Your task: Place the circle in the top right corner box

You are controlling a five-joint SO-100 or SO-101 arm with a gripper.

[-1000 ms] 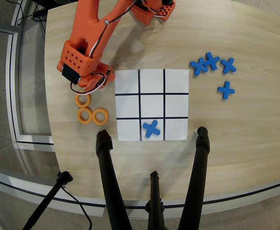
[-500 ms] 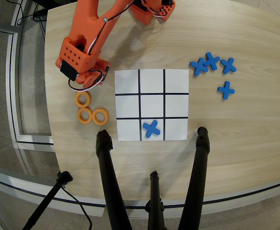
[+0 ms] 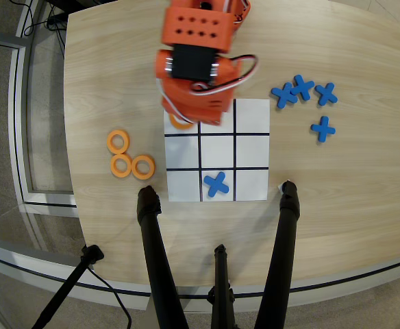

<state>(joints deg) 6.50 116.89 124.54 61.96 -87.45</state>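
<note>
- In the overhead view my orange arm [image 3: 194, 65] reaches down from the top edge and hangs over the upper left part of the white grid sheet [image 3: 218, 150].
- My fingers [image 3: 186, 118] are hidden under my own wrist body, so I cannot tell whether they are spread or pinching anything.
- One orange circle [image 3: 180, 123] peeks out as a thin arc just below my wrist, within the sheet's upper left cell as this view shows it; most of it is covered by me, and I cannot tell whether it lies on the paper or is lifted off it.
- The corner box at the top right of the sheet [image 3: 252, 116] in this view is bare white paper.
- Three more orange rings [image 3: 131, 155] lie on the wooden table [image 3: 337, 199] left of the sheet, two of them touching side by side and the third just above them.
- A blue X piece [image 3: 216, 183] sits in the bottom middle cell.
- Four other blue X pieces [image 3: 305, 100] lie on the table right of the sheet, three bunched together and one a little below them.
- Black tripod legs [image 3: 157, 260] cross the near edge of the table.
</note>
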